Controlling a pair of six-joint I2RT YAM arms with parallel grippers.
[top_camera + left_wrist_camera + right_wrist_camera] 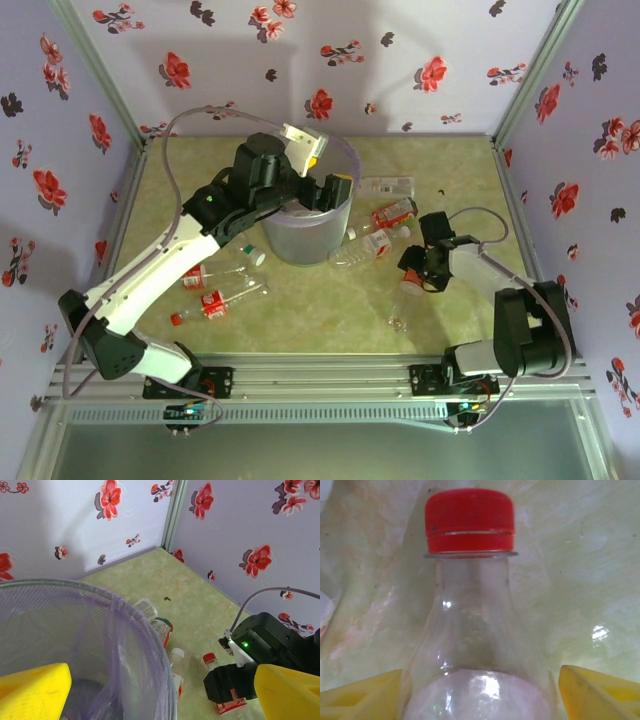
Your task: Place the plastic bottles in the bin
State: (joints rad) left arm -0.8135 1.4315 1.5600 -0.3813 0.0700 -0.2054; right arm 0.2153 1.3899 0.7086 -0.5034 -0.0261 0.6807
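Littering the tabletop (330, 312) around the bin (300, 248), bottles (392, 213) await binning; left end effector (322, 165) hangs spread and empty above it, right end effector (412, 275) straddles one, unclosed.

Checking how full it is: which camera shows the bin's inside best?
Left wrist: it looks past the rim into the bin, from the open left gripper above it. The top view shows the bin whole, but the left gripper covers most of its opening.

The bin (125, 645) is fine mesh with a thin translucent plastic liner. The bottle (470, 645) at right is clear, glossy plastic, its red cap (469, 520) ribbed. Yellow fingers (592, 690) look matt. Near rails (320, 372) are brushed metal.
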